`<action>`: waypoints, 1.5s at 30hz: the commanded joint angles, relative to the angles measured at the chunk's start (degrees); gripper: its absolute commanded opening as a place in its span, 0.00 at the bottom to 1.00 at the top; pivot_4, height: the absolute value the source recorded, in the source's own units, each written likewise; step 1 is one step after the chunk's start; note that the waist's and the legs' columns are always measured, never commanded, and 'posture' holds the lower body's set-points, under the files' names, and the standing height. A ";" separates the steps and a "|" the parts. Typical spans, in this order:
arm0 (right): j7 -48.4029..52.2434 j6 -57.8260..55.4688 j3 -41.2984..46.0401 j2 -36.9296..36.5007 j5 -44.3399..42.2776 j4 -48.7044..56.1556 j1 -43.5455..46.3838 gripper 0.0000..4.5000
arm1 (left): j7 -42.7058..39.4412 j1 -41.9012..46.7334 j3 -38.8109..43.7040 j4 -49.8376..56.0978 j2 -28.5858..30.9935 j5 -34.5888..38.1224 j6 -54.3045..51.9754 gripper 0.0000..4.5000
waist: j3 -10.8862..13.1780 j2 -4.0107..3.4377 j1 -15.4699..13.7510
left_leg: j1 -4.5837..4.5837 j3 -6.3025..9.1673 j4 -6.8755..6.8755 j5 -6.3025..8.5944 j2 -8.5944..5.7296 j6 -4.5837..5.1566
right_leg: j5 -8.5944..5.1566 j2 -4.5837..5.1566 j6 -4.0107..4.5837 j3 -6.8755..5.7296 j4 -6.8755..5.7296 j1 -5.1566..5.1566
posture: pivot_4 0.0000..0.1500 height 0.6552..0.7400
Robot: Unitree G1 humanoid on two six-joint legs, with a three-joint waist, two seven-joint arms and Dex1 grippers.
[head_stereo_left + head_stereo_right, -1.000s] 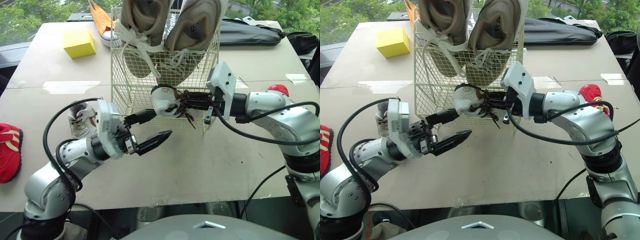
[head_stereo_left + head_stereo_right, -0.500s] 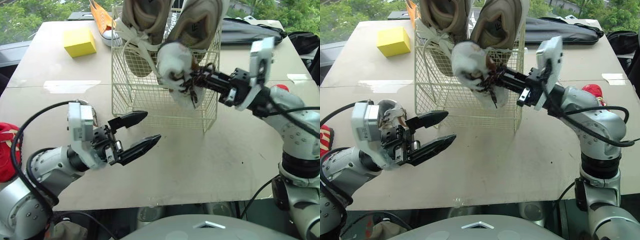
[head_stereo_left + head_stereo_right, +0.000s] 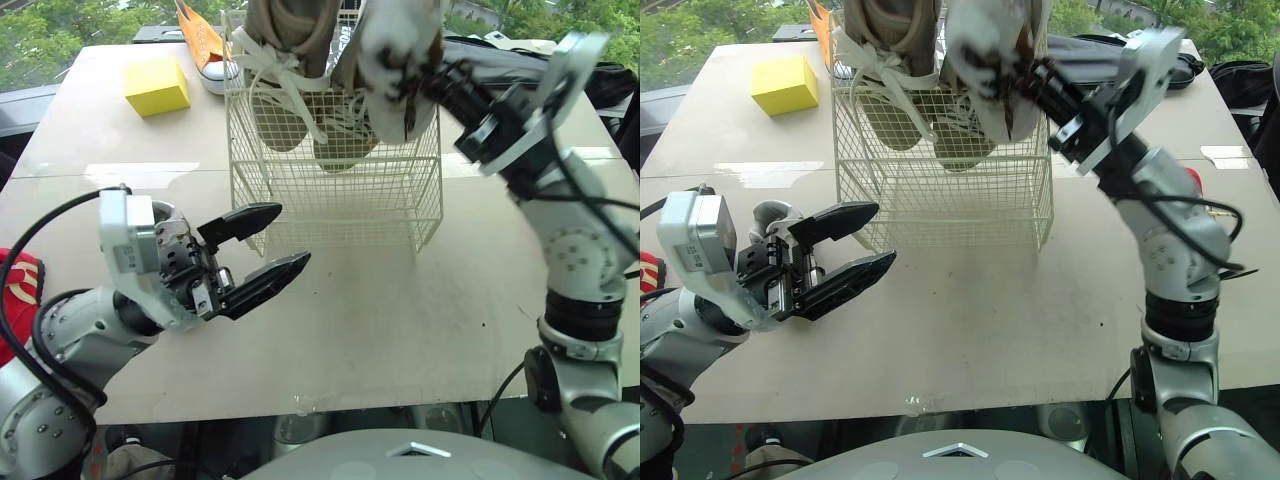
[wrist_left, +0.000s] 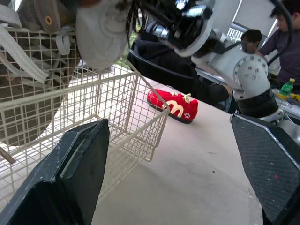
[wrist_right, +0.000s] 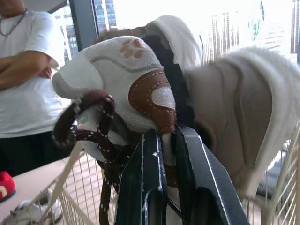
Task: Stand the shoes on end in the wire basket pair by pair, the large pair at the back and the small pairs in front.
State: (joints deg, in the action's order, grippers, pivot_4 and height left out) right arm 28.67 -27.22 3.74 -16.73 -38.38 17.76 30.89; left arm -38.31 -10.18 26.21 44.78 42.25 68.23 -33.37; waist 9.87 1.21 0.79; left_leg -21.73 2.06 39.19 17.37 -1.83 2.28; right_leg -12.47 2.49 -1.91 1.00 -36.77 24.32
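Note:
My right gripper [image 3: 432, 78] is shut on a small white shoe [image 3: 395, 50] with brown laces, held high over the front right top of the wire basket [image 3: 340, 200]. In the right wrist view the fingers [image 5: 145, 178] pinch the shoe's collar [image 5: 117, 84]. The large beige pair [image 3: 290, 40] stands on end at the back of the basket. My left gripper [image 3: 285, 238] hangs open and empty above the table, left of the basket's front. A second small white shoe [image 3: 768, 212] lies on the table behind my left wrist, partly hidden.
A yellow block [image 3: 157, 83] and an orange shoe [image 3: 200, 40] sit at the back left. One red shoe [image 3: 15, 290] lies at the left table edge, another [image 4: 173, 105] to the right of the basket. A black bag [image 3: 500, 60] lies behind the basket. People stand nearby [image 5: 28, 70].
My right arm lifted the small white shoe from low in front of the basket to above its top rim. My left gripper drew back to the left, still open.

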 commanded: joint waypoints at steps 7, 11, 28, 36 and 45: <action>4.59 3.22 -1.55 -0.20 3.17 -4.39 -7.63 0.00 | 3.32 2.77 -2.46 1.55 -0.09 -0.08 0.88 1.00 | -0.03 0.03 0.03 | 0.03 0.02 0.00 0.00 0.01 -0.01 | 0.00 0.00 0.00 0.04 -0.01 -0.01 | 1.00 1.00; 7.18 -0.41 0.17 -2.28 -0.01 -5.51 -8.97 0.00 | 3.34 2.95 -2.43 0.71 0.15 -0.44 0.56 1.00 | -0.05 0.04 -0.10 | 0.04 0.05 0.00 0.00 0.01 -0.01 | 0.00 0.00 0.00 0.06 0.00 -0.04 | 1.00 1.00; 30.39 2.01 6.86 -22.14 -10.72 10.16 -10.98 0.84 | 0.32 -12.19 25.99 -29.87 9.31 5.73 -11.73 1.00 | 0.07 -0.06 -0.01 | 0.01 0.10 -0.01 0.04 0.07 0.07 | -0.02 -0.03 -0.01 -0.08 0.03 -0.01 | 1.00 1.00; 38.46 3.77 1.21 -28.42 -8.49 17.17 -8.45 0.84 | 0.52 -3.63 14.36 -52.87 27.85 -2.28 -30.89 1.00 | 0.03 0.10 -0.25 | 0.04 0.16 0.00 0.17 0.04 0.29 | -0.03 -0.01 -0.04 -0.31 0.05 -0.03 | 1.00 1.00; 36.34 2.16 -0.37 -28.31 -8.90 18.97 -6.39 0.85 | -10.04 13.02 -10.43 -61.09 25.91 -20.40 -25.48 0.69 | 0.00 -0.03 -0.35 | -0.21 0.09 -0.19 0.01 0.00 -0.04 | -0.01 0.16 0.01 -0.03 0.03 0.30 | 1.00 1.00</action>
State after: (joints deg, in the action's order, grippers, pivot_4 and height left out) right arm 65.67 -24.92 2.67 -44.59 -46.72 35.03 24.04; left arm -46.98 2.57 18.73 -15.03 69.53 50.89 -59.59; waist 9.87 1.17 0.44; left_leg -21.94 2.14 38.99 17.38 -1.85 2.25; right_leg -12.48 2.71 -1.90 0.97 -36.74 24.62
